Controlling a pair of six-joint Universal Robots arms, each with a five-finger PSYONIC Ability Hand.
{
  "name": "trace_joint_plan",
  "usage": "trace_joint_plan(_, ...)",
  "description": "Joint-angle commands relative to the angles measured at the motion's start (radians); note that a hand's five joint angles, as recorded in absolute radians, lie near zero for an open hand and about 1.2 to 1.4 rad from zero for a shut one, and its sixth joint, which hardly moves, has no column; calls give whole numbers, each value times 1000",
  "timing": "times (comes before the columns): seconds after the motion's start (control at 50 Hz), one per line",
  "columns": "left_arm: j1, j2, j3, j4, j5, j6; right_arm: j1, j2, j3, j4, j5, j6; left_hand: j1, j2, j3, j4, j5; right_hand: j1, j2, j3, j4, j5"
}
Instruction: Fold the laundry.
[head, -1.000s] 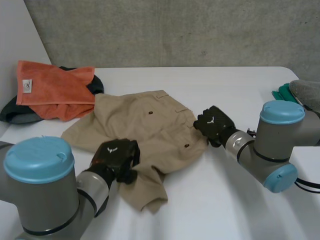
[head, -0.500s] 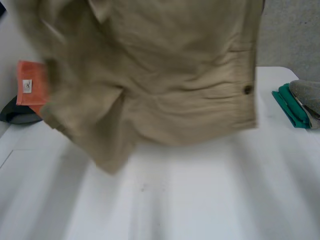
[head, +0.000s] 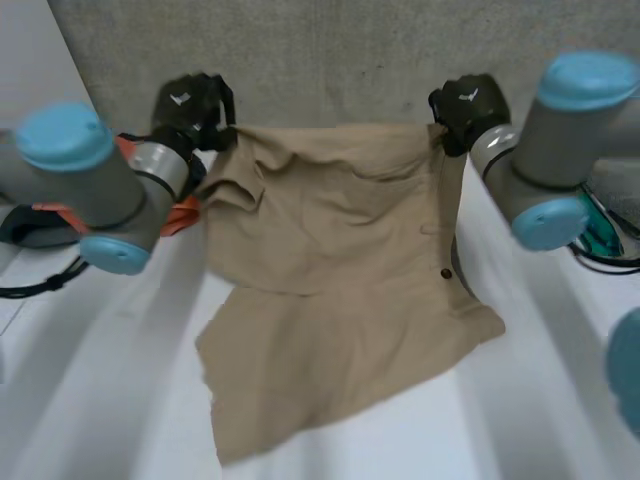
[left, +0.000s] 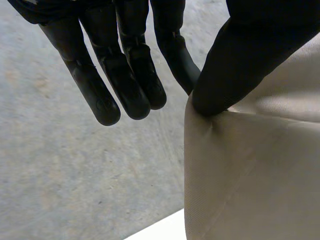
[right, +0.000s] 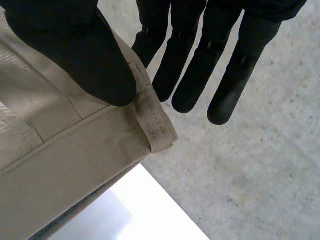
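Left hand (head: 190, 108) pinches one top corner of beige fabric shorts (head: 330, 260), thumb against finger. Right hand (head: 463, 105) pinches the opposite corner the same way. The cloth hangs below both hands.

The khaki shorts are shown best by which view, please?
The head view: the khaki shorts hang whole between the left hand and right hand. Each wrist view gives a pinched top corner.

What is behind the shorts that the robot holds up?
The grey wall shows above the shorts, and an orange towel peeks out beside them, by the left arm. Their lower end lies on the white table. Whatever else is behind the cloth is covered.
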Motion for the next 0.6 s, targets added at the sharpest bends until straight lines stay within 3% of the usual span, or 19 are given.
trace_joint_plan(0.02,12,-198,250,57,44,17,18,228,-237,-177,93,-29,-367,-401,-397,-404,-360,-940,-993,-1008,-1014,-1010)
trace_joint_plan(0.04,12,-204,287,57,33,15,22,239,-254,-190,88,-35,-989,-1023,-1019,-1026,-982,-940,-993,-1008,-1014,-1010)
trace_joint_plan(0.06,12,-204,298,57,30,14,27,247,-269,-197,86,-40,-838,-872,-868,-874,-831,-940,-993,-1008,-1014,-1010)
trace_joint_plan(0.1,12,-201,301,57,25,14,34,235,-288,-200,93,-46,-989,-1023,-1019,-1026,-982,-940,-993,-1008,-1014,-1010)
trace_joint_plan(0.18,-4,-148,263,55,-34,21,42,121,-243,-161,90,-54,-989,-1023,-1019,-1026,-982,-940,-993,-1008,-1014,-1010)
trace_joint_plan(0.26,-8,21,99,55,-93,24,31,-26,-125,-61,51,-57,-989,-1023,-1019,-1026,-982,-940,-993,-1008,-1014,-1010)
trace_joint_plan(0.34,-8,287,-179,54,-94,36,27,-183,14,51,-36,-61,-989,-1023,-1019,-1026,-982,-940,-993,-1008,-1014,-1010)
trace_joint_plan(0.4,-11,398,-300,42,-91,59,10,-284,141,135,-93,-69,-989,-1023,-1019,-1026,-982,-940,-993,-1008,-1014,-1010)
trace_joint_plan(0.54,-91,661,-648,-119,-90,234,-68,-442,459,301,-162,-118,-985,-1020,-1015,-1022,-979,-939,-992,-1007,-1013,-1009)
trace_joint_plan(0.6,-132,725,-787,-190,-99,325,-81,-488,571,339,-190,-150,-962,-996,-992,-998,-955,-768,-822,-836,-843,-838)
